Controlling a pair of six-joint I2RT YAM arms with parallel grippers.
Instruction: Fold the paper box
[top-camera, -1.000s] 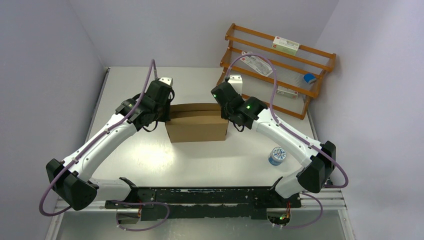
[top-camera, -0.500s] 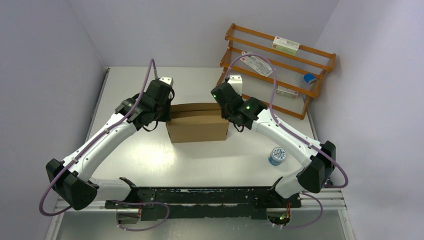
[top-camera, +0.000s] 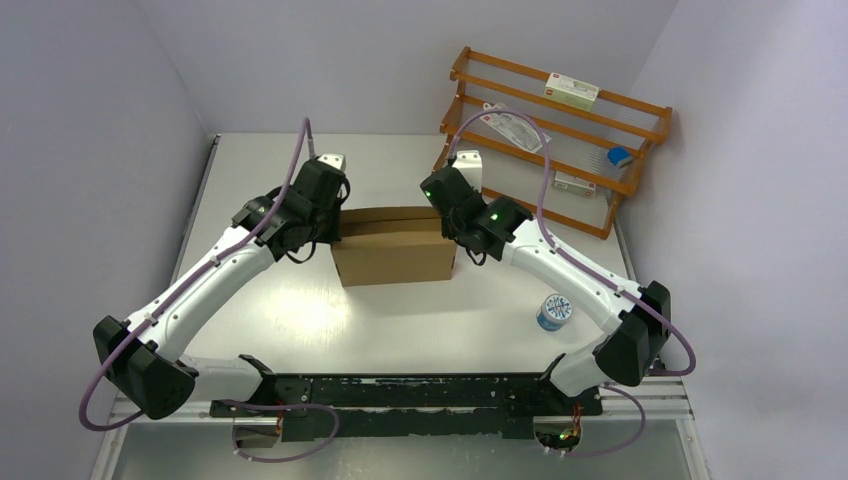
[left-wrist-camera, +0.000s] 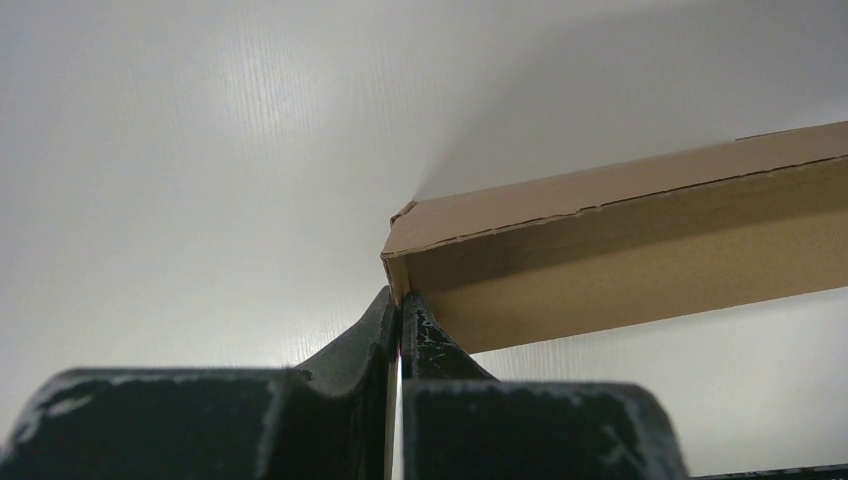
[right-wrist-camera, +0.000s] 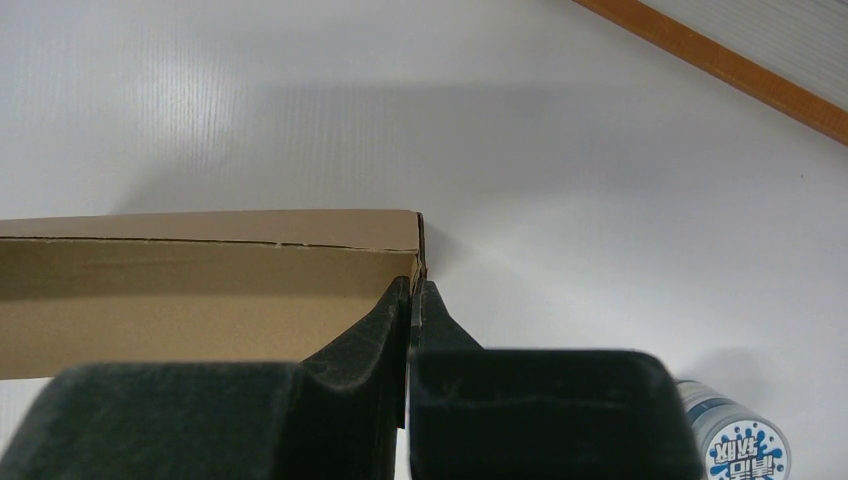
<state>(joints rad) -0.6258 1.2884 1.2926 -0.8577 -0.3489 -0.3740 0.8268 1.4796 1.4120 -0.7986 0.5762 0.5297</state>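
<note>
The paper box (top-camera: 395, 255), plain brown cardboard, stands in the middle of the table with its front wall raised. My left gripper (top-camera: 334, 226) is at the box's left end and my right gripper (top-camera: 456, 226) at its right end. In the left wrist view the box (left-wrist-camera: 620, 240) runs off to the right, and the left gripper (left-wrist-camera: 400, 300) is shut with the thin corner wall pinched between its tips. The right wrist view shows the box (right-wrist-camera: 200, 290) stretching left, the right gripper (right-wrist-camera: 412, 287) shut on its end wall at the corner.
An orange wooden rack (top-camera: 560, 130) stands at the back right, holding white cartons (top-camera: 572, 92) and a small blue item (top-camera: 620, 156). A round blue-and-white tin (top-camera: 554, 311) sits on the table near the right arm, and the tin (right-wrist-camera: 745, 450) also shows in the right wrist view.
</note>
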